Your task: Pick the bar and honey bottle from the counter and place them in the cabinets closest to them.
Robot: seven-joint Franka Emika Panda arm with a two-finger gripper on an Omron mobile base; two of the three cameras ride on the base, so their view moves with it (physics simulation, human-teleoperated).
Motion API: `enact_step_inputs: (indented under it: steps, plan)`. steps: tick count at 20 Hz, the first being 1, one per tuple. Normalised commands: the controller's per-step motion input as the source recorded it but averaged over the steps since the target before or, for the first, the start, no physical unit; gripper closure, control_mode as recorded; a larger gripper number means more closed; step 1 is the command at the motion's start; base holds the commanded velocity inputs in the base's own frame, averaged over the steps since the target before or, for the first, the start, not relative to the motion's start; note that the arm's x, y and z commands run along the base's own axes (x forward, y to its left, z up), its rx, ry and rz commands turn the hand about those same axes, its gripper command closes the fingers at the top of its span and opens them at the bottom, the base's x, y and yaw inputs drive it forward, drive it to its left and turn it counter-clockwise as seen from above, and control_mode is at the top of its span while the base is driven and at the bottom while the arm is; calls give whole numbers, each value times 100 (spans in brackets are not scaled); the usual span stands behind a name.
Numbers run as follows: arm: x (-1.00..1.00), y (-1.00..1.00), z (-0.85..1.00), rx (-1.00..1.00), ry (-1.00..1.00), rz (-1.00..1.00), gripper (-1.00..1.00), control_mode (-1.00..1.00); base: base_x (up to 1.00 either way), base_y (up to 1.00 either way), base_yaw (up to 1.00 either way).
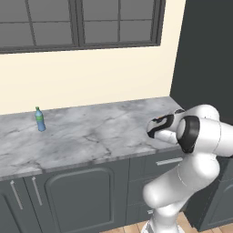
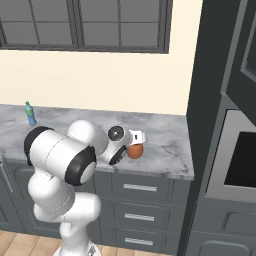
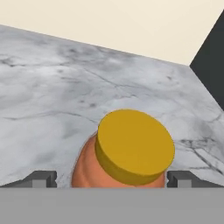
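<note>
Squat orange-brown honey bottle (image 3: 124, 159) with its yellow cap stands on the grey marbled bench (image 3: 52, 87) between your wide-spread fingers (image 3: 41, 178) — sink lower and centre on the body before you squeeze.

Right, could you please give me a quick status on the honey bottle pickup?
Claw open, tips either side of honey bottle, not closed on it. Bottle upright on counter. Nothing in the way; blue bottle far off along the counter.

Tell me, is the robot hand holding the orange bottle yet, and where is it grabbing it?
Not yet. The gripper is open, one fingertip on each side of the honey bottle, below its yellow cap.
</note>
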Motion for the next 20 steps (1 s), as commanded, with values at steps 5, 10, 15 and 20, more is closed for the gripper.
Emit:
enact_step_inputs:
  steps: [5, 10, 15, 20]
  plan:
    - [25, -6, -27, 0, 3, 0, -100, -100, 0, 0, 0]
    - [18, -7, -29, 0, 3, 0, -100, -100, 0, 0, 0]
    - [8, 0, -12, 0, 2, 0, 100, -100, 0, 0, 0]
    - [0, 0, 0, 0, 0, 0, 100, -100, 0, 0, 0]
